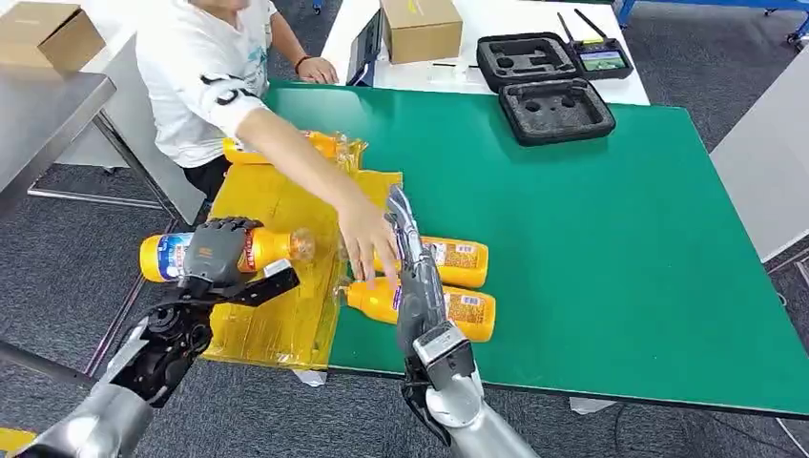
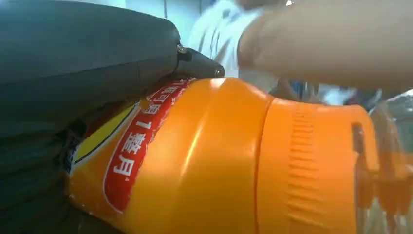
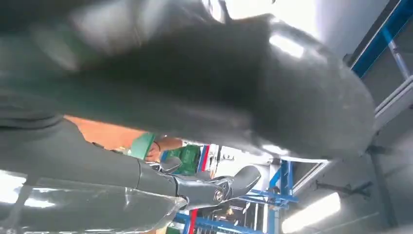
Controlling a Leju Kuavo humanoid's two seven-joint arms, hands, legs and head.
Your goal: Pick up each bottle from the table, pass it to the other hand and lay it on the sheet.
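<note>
My left hand (image 1: 217,250) is wrapped around an orange bottle (image 1: 269,248), held lying sideways over the yellow sheet (image 1: 277,315) and not laid down yet. My right hand (image 1: 405,221) is stretched out flat, holding nothing. Two more bottles (image 1: 456,258) wait on the table (image 1: 620,239) right beside it, where a person's hand (image 1: 367,243) reaches in.

head view looks down over the table (image 1: 611,267); wrist views sit close behind each robot hand.
</note>
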